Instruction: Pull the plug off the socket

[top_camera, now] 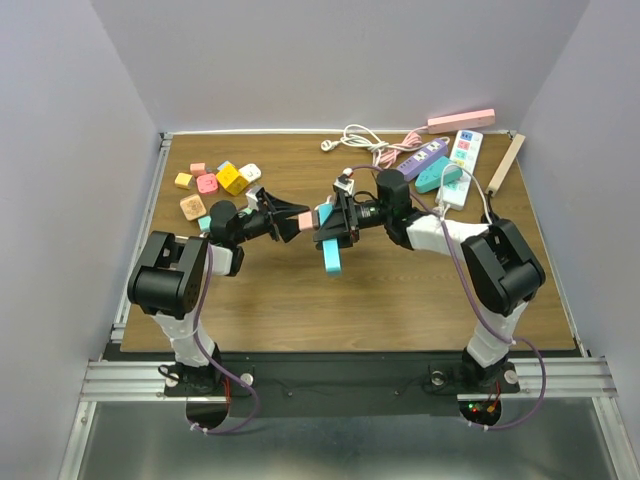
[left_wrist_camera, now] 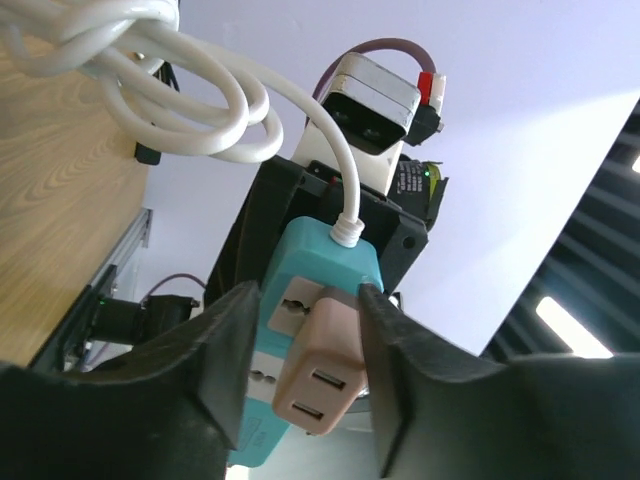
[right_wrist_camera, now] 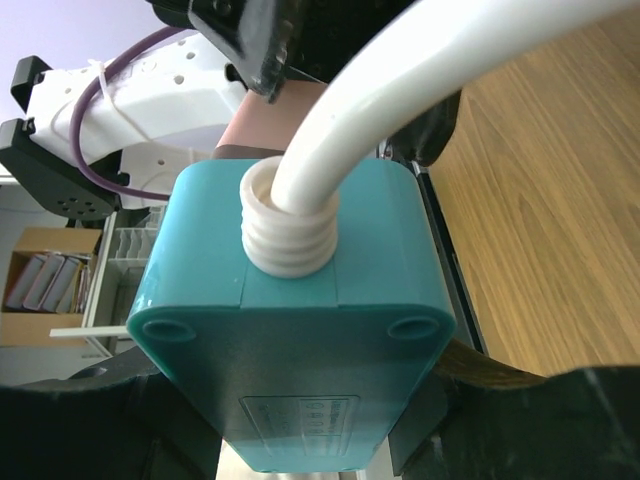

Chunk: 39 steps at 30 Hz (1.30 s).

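the power strip (top_camera: 331,252) is teal, with a white ribbed collar and a white cord (left_wrist_camera: 200,110); its socket faces are pale grey. the plug (left_wrist_camera: 320,365) is dusty pink. the left gripper (left_wrist_camera: 306,300) and right gripper (top_camera: 342,222) are black, on black-and-white arms (top_camera: 170,275) with purple cables (left_wrist_camera: 378,44). the table (top_camera: 400,290) is brown wood grain, and the walls (top_camera: 330,60) are pale lavender-grey. far right lie a pink strip (top_camera: 461,120), a purple strip (top_camera: 424,158), a white strip (top_camera: 465,148) with coloured switches and a beige bar (top_camera: 506,163). far left, small blocks (top_camera: 218,180) show yellow, pink, orange and white.
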Each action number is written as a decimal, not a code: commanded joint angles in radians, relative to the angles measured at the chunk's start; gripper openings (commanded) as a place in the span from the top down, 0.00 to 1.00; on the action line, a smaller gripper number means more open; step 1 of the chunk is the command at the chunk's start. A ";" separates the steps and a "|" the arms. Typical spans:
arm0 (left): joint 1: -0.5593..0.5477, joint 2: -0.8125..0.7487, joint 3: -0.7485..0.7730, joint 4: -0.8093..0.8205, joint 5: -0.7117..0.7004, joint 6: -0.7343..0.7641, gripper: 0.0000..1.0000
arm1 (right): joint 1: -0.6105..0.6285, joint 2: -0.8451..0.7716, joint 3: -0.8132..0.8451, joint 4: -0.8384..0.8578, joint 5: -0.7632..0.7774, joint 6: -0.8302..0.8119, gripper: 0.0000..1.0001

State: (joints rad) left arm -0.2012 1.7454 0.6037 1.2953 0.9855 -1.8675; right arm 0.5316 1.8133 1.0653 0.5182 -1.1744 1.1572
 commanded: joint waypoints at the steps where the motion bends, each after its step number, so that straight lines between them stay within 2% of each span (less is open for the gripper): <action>1: -0.006 -0.020 0.002 0.789 0.013 -0.036 0.48 | 0.005 0.020 0.068 0.114 -0.004 -0.001 1.00; 5: -0.004 -0.038 -0.013 0.789 0.016 -0.025 0.45 | 0.007 0.037 0.081 0.120 0.002 0.018 1.00; 6: -0.006 -0.041 -0.019 0.788 0.009 -0.025 0.41 | 0.005 0.038 0.082 0.121 -0.001 0.019 0.99; 9: -0.006 -0.046 -0.024 0.789 0.004 -0.019 0.26 | 0.005 0.041 0.079 0.123 -0.005 0.025 1.00; 10: -0.004 -0.053 -0.027 0.789 -0.001 -0.013 0.08 | 0.007 0.041 0.079 0.123 -0.004 0.025 1.00; 11: -0.006 -0.058 -0.025 0.788 -0.001 -0.004 0.02 | 0.005 0.041 0.071 0.121 -0.004 0.027 1.00; 16: -0.006 -0.107 -0.024 0.757 0.022 0.071 0.02 | 0.007 0.032 0.059 0.123 -0.004 0.030 1.00; 20: -0.006 -0.158 -0.028 0.607 0.062 0.274 0.14 | 0.007 0.027 0.058 0.123 -0.010 0.035 1.00; 24: -0.012 -0.253 -0.021 0.316 0.093 0.499 0.18 | 0.005 0.024 0.055 0.126 -0.014 0.035 1.00; 25: -0.014 -0.274 -0.007 0.136 0.093 0.645 0.18 | 0.005 0.023 0.056 0.126 -0.016 0.035 1.00; 27: -0.020 -0.329 0.007 -0.059 0.087 0.755 0.17 | 0.005 0.023 0.059 0.126 -0.022 0.036 1.00; 28: -0.021 -0.340 0.016 -0.086 0.087 0.805 0.17 | 0.005 0.023 0.059 0.126 -0.025 0.036 1.00; 37: -0.030 -0.336 0.033 -0.100 0.091 0.811 0.27 | 0.007 0.009 0.051 0.135 -0.054 0.038 1.00; 39: -0.032 -0.330 0.038 -0.100 0.088 0.809 0.34 | 0.007 0.006 0.045 0.137 -0.062 0.035 1.00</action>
State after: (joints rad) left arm -0.2222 1.4479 0.5850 1.1164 1.0508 -1.1046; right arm 0.5316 1.8610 1.0916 0.6132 -1.2125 1.2011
